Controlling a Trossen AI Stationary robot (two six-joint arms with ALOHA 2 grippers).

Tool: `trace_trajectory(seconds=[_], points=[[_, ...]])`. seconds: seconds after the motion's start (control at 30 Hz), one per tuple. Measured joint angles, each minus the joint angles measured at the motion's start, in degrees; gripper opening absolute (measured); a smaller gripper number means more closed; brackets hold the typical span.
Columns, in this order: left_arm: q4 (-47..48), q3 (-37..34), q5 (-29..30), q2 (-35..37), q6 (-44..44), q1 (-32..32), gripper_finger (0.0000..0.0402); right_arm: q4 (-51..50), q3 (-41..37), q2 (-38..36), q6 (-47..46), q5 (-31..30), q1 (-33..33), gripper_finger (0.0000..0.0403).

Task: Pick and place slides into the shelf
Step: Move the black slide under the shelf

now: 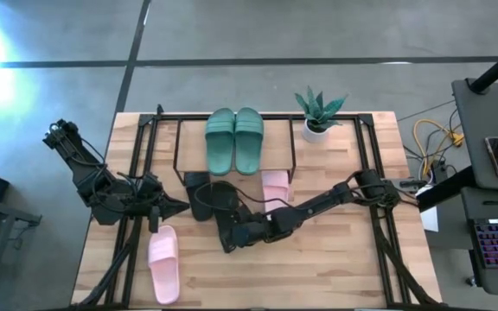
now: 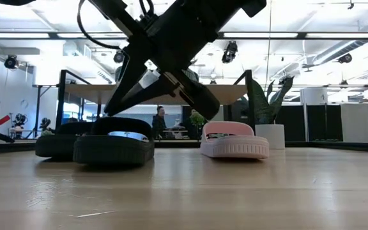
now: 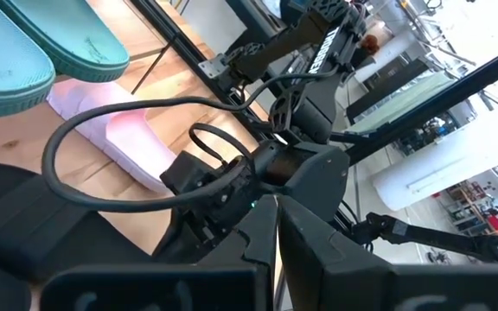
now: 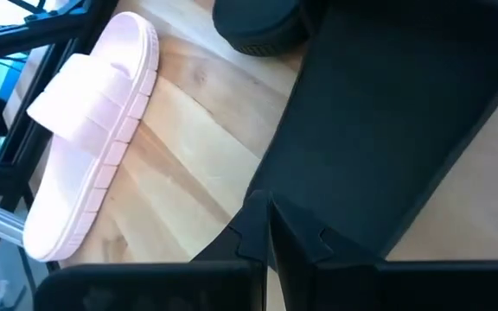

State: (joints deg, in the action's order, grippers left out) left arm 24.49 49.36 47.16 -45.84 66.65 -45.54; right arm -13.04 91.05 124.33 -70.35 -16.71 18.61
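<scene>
Right end effector fingers closed, empty, hovering just above black slide

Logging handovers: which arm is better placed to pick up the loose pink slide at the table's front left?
Left. The left gripper sits high over the table, a little behind the pink slide, while the right gripper is busy at a black slide.

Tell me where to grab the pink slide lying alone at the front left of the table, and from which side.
Grab the pink slide by its wide strap, coming straight down from above. It lies flat and sole-down on the table with open wood around it, and the strap arches up, probably leaving room for one finger beneath it. The left gripper sits closest, just behind it.
</scene>
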Motion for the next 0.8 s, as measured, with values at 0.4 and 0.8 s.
trace_trajectory(seconds=[0.4, 0.8], points=[[0.09, -0.07, -8.79, -4.05, -0.04, 0.02, 0.0000, -2.96, 0.41, -0.04, -4.65, 3.86, 2.68, 0.0009], [10.94, -0.11, -8.83, -6.31, 1.38, 0.00, 0.0000, -2.58, 0.37, -0.34, -7.42, -0.33, 5.72, 0.0009]])
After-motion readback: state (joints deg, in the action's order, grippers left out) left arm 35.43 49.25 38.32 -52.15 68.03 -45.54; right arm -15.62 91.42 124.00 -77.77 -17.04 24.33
